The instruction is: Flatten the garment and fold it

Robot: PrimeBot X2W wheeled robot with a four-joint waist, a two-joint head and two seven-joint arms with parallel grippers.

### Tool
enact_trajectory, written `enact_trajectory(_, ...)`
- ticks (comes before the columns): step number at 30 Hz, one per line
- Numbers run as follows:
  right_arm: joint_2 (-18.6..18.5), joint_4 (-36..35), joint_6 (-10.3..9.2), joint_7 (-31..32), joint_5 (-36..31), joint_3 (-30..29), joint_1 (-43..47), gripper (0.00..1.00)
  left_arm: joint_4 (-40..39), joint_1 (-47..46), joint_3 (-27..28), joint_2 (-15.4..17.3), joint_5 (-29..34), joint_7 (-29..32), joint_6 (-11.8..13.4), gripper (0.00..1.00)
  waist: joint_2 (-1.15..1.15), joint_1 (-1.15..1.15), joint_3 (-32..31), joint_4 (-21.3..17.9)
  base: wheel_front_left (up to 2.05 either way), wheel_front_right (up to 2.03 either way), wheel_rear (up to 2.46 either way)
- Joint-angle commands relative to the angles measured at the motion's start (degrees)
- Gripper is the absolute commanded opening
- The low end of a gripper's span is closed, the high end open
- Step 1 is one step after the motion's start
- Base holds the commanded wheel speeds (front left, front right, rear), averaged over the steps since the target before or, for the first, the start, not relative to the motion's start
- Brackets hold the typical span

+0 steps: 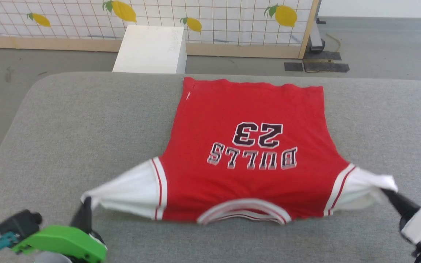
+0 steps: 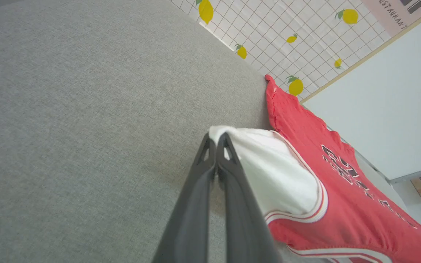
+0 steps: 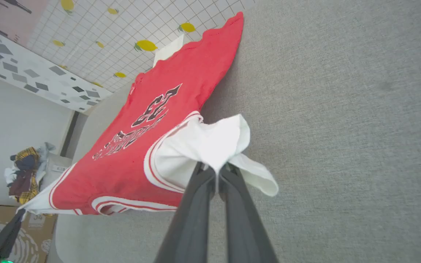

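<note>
1. On the grey tabletop [image 1: 68, 120] ahead of me lies the garment [image 1: 247, 109], a red jersey spread print side up, a little right of the middle.
2. Its black-and-white "BULLS 23" print [image 1: 254, 146] reads upside down from my head. The striped collar [image 1: 243, 213] points toward me and the hem [image 1: 254, 86] lies near the tabletop's far edge.
3. My left claw [image 1: 86, 201] is closed tight, pinching the outer end of the white sleeve on my left [image 1: 130, 190]. That sleeve is drawn out sideways into a point at the fingertips.
4. From my left wrist I see the white cloth right at the tips of the two dark fingers [image 2: 196, 190], which press together with no gap.
5. My right claw [image 1: 389, 191] is likewise closed, gripping the end of the white sleeve on my right [image 1: 360, 182]. From the right wrist the cloth bunches where the fingertips meet, and a loose flap hangs to one side.
6. The shoulders sit stretched between my two claws, while the red body slopes down from them with light ripples along the hem.
7. Beyond the tabletop a white box [image 1: 152, 47] stands on the floor [image 1: 378, 44] before a lemon-patterned screen [image 1: 232, 22].
</note>
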Motion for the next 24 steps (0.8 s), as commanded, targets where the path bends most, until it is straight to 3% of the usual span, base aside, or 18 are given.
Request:
enact_trajectory(1,-0.2,-1.9,-0.06,1.8,-3.3,1.3,1.0,0.00,-0.3,1.4,-1.0,1.3,1.7,1.7,1.1,0.00,0.00,0.01,0.4,-0.3,0.00,0.00,0.00)
enact_trajectory(5,-2.1,-3.4,-0.06,6.8,-11.5,6.4,2.0,0.00,0.9,1.7,-4.4,3.6,5.5,4.9,3.0,0.00,0.00,0.01,1.4,-0.5,0.00,0.00,0.00)
enact_trajectory(9,-5.5,0.4,-0.06,9.1,-20.8,13.7,1.0,0.00,6.5,-1.0,-9.5,7.3,12.7,6.9,3.3,0.00,0.00,0.01,2.8,-0.1,0.00,0.00,0.00)
enact_trajectory(16,-8.0,11.0,-0.06,8.3,-28.2,21.6,-0.3,0.00,12.0,-4.0,-11.8,6.8,14.0,7.2,2.5,0.00,0.00,0.01,4.4,0.6,0.00,0.00,0.00)
enact_trajectory(21,-6.9,15.6,-0.06,5.9,-28.5,21.5,-0.3,0.00,12.7,-4.5,-11.3,5.7,13.1,5.2,1.7,0.00,0.00,0.01,4.2,0.8,0.00,0.00,0.00)
enact_trajectory(22,-6.8,15.8,-0.06,5.2,-28.4,21.4,-0.4,0.68,12.6,-4.4,-11.2,5.7,13.0,4.9,1.7,0.00,0.00,0.01,4.0,0.7,0.00,0.00,0.00)
enact_trajectory(23,-6.8,15.6,-0.06,4.5,-28.1,21.2,-0.4,1.00,12.4,-4.3,-11.1,5.7,13.0,4.7,1.7,0.00,0.00,0.01,3.8,0.6,0.00,0.00,0.00)
enact_trajectory(24,-6.4,15.2,-0.06,3.6,-27.3,20.3,-0.5,1.00,12.3,-4.2,-11.1,5.7,13.0,4.5,1.7,0.00,0.00,0.01,3.5,0.6,0.00,0.00,0.00)
